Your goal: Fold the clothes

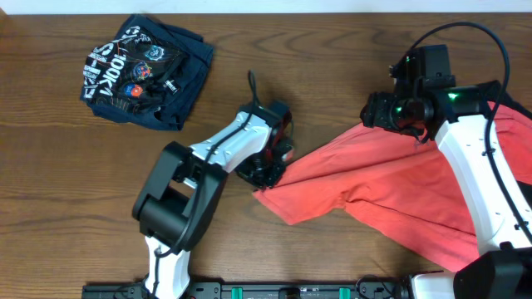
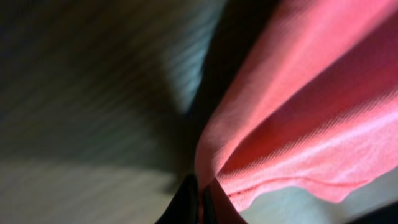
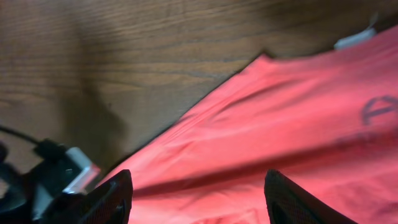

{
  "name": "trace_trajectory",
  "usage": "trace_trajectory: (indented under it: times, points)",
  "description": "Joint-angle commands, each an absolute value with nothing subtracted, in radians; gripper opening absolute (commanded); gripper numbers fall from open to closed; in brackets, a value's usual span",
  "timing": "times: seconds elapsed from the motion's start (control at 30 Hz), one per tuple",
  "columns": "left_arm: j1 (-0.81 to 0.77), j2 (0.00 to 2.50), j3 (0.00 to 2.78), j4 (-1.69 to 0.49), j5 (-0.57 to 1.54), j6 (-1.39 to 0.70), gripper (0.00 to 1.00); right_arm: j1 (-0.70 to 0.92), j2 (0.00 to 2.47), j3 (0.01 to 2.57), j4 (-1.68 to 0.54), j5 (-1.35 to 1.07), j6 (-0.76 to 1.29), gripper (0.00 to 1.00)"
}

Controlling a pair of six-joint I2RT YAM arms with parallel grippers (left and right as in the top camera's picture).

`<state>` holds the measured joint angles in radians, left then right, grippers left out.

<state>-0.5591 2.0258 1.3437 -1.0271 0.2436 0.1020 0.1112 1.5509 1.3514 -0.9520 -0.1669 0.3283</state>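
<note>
Left claw pinched shut on the coral-red T-shirt edge.
Right claw hovers open, empty, above its far edge, probably to spread it flat.

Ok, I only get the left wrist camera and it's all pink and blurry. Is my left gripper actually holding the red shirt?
Observer: Yes. Overhead, the left gripper is shut on the left corner of the coral-red T-shirt.
Operator: Where's my other arm?
Observer: The right gripper hovers over the shirt's upper edge, its fingers wide apart.
Operator: Are there more clothes?
Observer: A navy printed garment lies crumpled at the far left of the table, apart from both arms.
</note>
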Motion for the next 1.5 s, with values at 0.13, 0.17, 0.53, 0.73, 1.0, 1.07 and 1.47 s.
trace_trajectory:
  times: [0.13, 0.17, 0.53, 0.73, 1.0, 1.07, 1.47]
  points:
    - [-0.485, 1.771, 1.39, -1.1, 0.077, 0.044, 0.06, 0.054, 1.53, 1.356, -0.951, -0.153, 0.313, 0.68]
    - [-0.476, 1.744, 1.389, -1.104, 0.072, 0.044, 0.06, 0.05, 1.53, 1.355, -0.949, -0.153, 0.313, 0.68]
    - [-0.451, 1.648, 1.388, -1.14, -0.009, 0.043, 0.06, 0.014, 1.543, 1.317, -0.844, 0.207, 0.444, 0.74]
    - [-0.451, 1.648, 1.388, -1.141, -0.009, 0.043, 0.06, -0.107, 1.629, 1.311, -0.756, 0.12, 0.455, 0.4]
    - [-0.451, 1.648, 1.388, -1.14, -0.008, 0.043, 0.06, -0.222, 1.814, 1.311, -0.64, 0.092, 0.468, 0.72]
    - [-0.451, 1.648, 1.388, -1.138, -0.008, 0.043, 0.06, -0.246, 1.857, 1.311, -0.593, 0.059, 0.478, 0.71]
    - [-0.451, 1.648, 1.388, -1.114, -0.008, 0.043, 0.06, -0.321, 2.048, 1.311, -0.366, 0.013, 0.511, 0.56]
